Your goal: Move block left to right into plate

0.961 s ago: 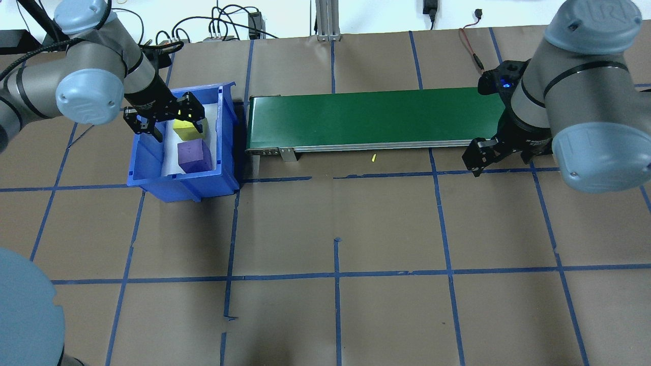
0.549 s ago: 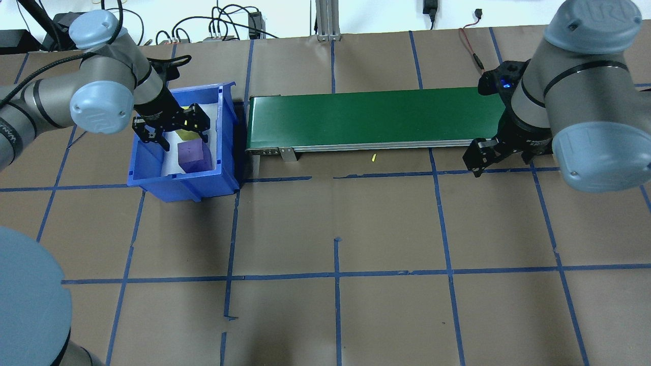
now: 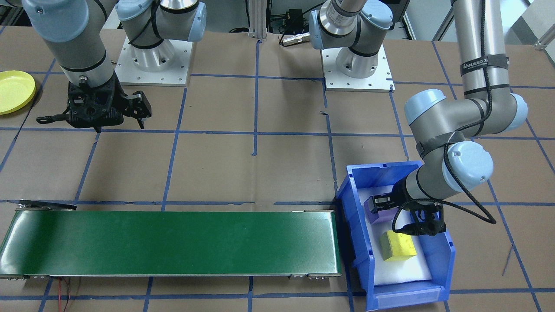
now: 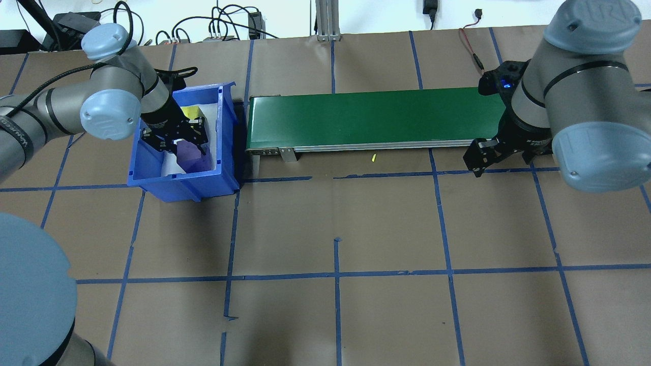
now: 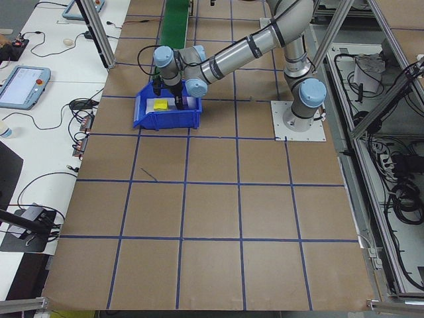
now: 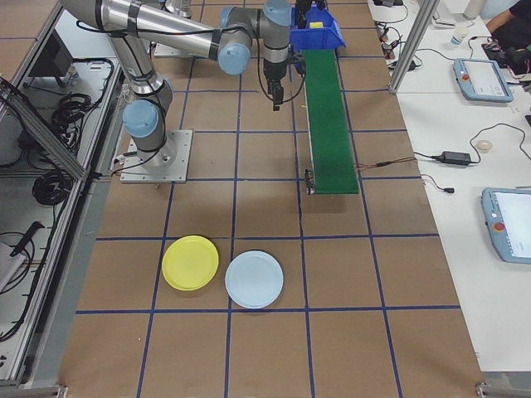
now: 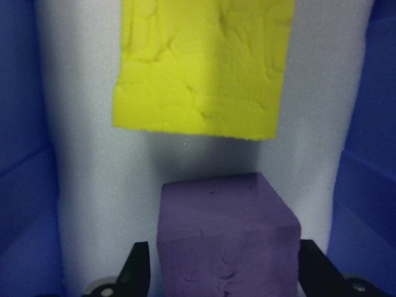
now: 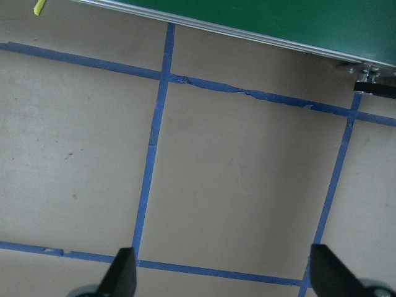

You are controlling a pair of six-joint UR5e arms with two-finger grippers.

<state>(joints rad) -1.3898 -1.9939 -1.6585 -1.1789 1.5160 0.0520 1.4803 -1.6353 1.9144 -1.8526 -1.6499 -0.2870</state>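
1. Risk: the purple block (image 7: 226,238) sits near the blue bin (image 4: 226,127) wall at 6 o'clock from the yellow block (image 7: 201,65); a skewed close could tip it.
2. Left gripper (image 4: 178,140) reaches down into the bin, jaws open astride the purple block, apparently not yet clamped.
3. Right gripper (image 8: 219,278) hovers open, empty.
4. Yellow plate (image 3: 15,91) lies well apart.

You have two robot arms at the table, two blocks in one blue bin (image 3: 446,255): one purple block (image 7: 226,238), one yellow block (image 7: 204,68). One green conveyor belt (image 4: 376,118). Two plates: one yellow plate (image 6: 190,263), one pale blue plate (image 6: 254,279).
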